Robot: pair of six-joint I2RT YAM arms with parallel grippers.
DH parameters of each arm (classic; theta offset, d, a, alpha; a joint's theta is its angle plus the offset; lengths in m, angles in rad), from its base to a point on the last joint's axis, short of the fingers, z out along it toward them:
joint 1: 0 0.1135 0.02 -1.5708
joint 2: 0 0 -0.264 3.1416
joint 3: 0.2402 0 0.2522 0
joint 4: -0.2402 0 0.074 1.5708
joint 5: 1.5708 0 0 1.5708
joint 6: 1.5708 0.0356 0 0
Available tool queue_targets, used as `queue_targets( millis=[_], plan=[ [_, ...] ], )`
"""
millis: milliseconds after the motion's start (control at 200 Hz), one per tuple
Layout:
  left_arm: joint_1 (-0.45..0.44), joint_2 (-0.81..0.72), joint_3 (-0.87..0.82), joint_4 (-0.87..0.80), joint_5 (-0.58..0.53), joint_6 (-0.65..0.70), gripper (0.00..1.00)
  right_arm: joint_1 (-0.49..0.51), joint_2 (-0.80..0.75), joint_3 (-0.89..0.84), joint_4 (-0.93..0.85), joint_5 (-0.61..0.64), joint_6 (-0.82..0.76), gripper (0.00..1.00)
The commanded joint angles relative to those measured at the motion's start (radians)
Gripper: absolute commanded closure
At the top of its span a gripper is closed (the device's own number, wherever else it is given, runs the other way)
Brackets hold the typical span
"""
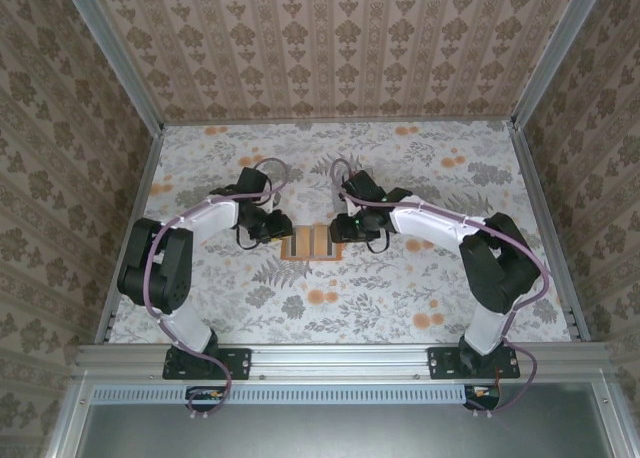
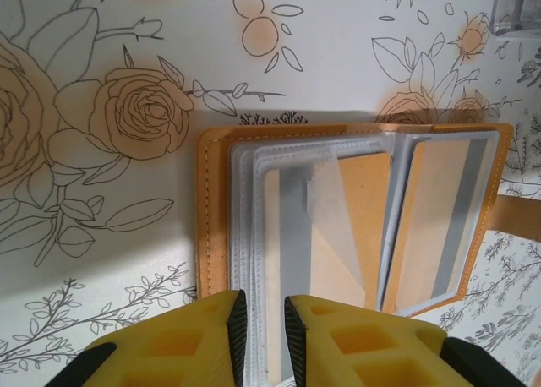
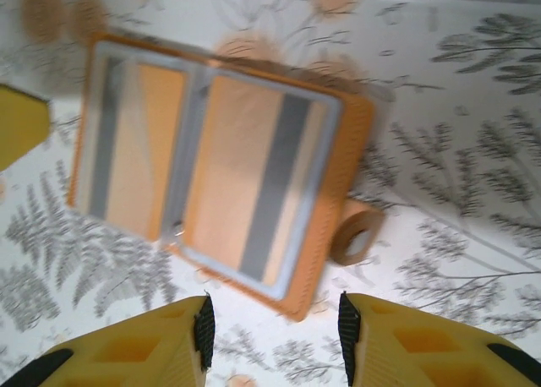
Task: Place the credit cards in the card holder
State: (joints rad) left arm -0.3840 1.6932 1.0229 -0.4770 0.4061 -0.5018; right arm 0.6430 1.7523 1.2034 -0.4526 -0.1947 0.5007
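Note:
The card holder (image 1: 312, 243) lies open on the flowered table between my two grippers. It is an orange case (image 2: 211, 218) with grey-blue clear sleeves. Cream-orange credit cards with a grey stripe show inside the sleeves, one on the left (image 2: 325, 235) and one on the right (image 2: 448, 218); the right wrist view also has them (image 3: 254, 176). My left gripper (image 2: 264, 336) straddles the stacked sleeve edges at the holder's near side, jaws a narrow gap apart. My right gripper (image 3: 275, 328) hangs open above the bare table just off the holder's corner (image 3: 313, 298), holding nothing.
A brown strap loop (image 3: 355, 235) sticks out from the holder's side. A clear rack (image 2: 517, 7) stands beyond the holder. The left gripper's yellow finger (image 3: 17, 125) shows beside the holder's far end. Patterned walls close in the table on three sides.

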Motion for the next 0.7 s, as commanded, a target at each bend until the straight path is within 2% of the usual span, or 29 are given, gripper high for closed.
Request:
queue_targets(
  millis=[0, 310, 695],
  plan=[
    [-0.008, -0.004, 0.041, -0.025, -0.014, -0.003, 0.70, 0.038, -0.011, 0.024, 0.000, -0.027, 0.020, 0.54],
    [-0.019, 0.040, 0.015, 0.001, -0.024, -0.005, 0.69, 0.057, 0.132, 0.078, 0.038, -0.030, 0.042, 0.54],
    [-0.019, 0.055, -0.006, 0.018, -0.024, -0.009, 0.68, 0.047, 0.178, 0.108, 0.003, 0.034, 0.017, 0.53]
  ],
)
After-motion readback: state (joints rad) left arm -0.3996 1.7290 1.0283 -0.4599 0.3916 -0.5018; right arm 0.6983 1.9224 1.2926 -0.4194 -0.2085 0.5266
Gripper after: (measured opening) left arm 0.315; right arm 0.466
